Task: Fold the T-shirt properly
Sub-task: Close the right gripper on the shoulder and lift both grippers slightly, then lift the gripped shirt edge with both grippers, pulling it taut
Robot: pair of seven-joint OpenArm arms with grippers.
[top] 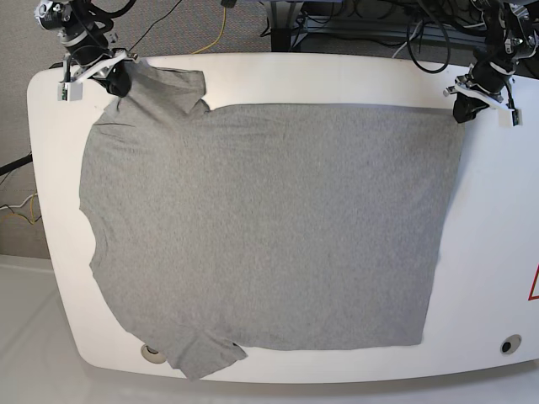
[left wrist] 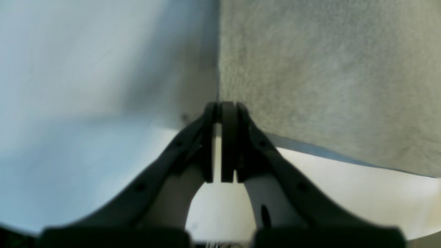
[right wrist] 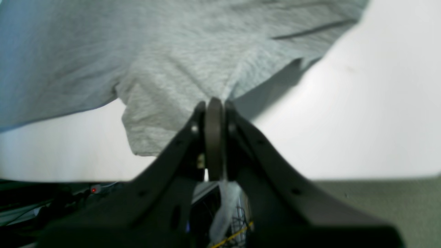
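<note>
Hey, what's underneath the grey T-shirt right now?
The T-shirt lies spread on the white table, whose rim shows around it. Whatever else might sit under the cloth is covered and cannot be seen.

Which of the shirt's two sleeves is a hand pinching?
The far sleeve, clamped by the right hand; the near sleeve lies flat, untouched, at the table's front edge.

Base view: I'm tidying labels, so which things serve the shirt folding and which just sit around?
Job:
T-shirt
right gripper, shut on its sleeve
left gripper, shut on its hem corner

Just around:
white table
cables behind it
</note>
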